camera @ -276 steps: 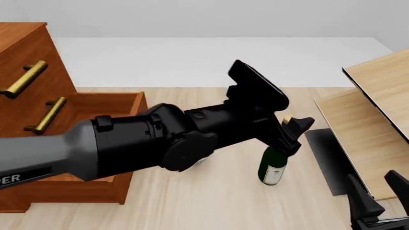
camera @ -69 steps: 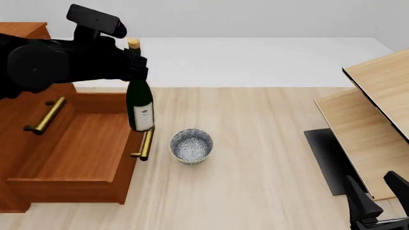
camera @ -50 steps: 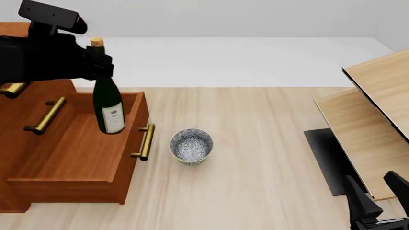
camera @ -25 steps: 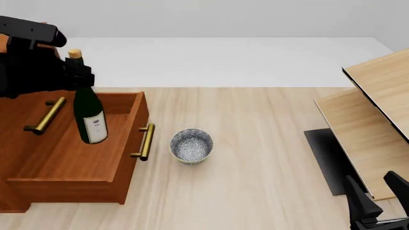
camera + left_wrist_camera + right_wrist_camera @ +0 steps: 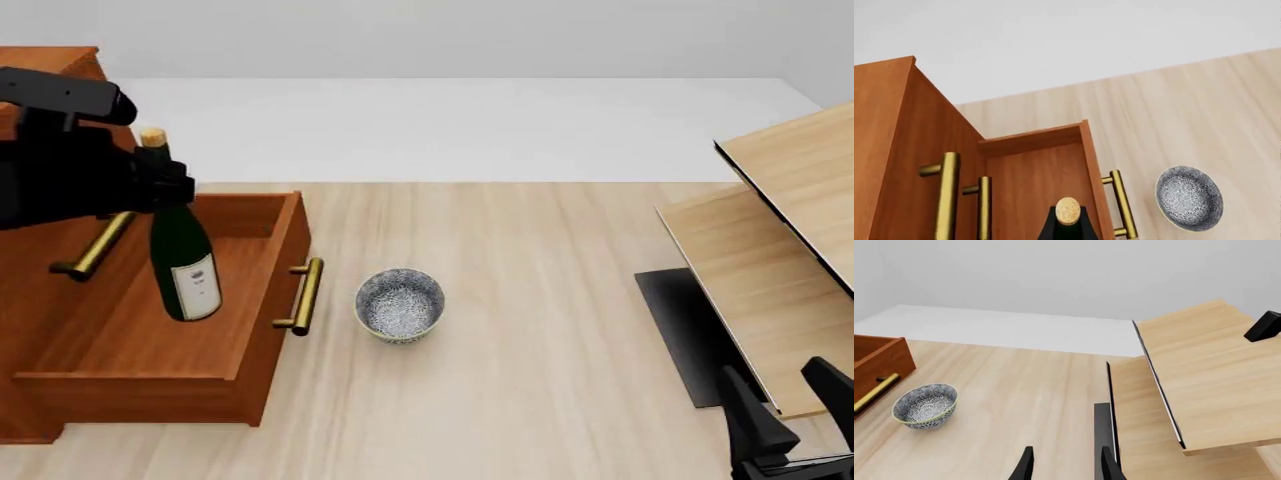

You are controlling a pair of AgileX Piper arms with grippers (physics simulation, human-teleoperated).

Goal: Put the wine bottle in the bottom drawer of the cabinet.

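The left gripper (image 5: pixel 158 185), pinching the bottle (image 5: pixel 183 262) by its neck, has carried it over the open drawer (image 5: pixel 160 320) (lowering remains); the right gripper (image 5: pixel 790 418) rests spread.

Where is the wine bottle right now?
Front view, left side: the wine bottle hangs upright from the left claw, over the open bottom drawer.

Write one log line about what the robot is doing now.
left gripper: shut on dark green glass wine bottle | over open reddish-brown wooden bottom drawer | right gripper: open
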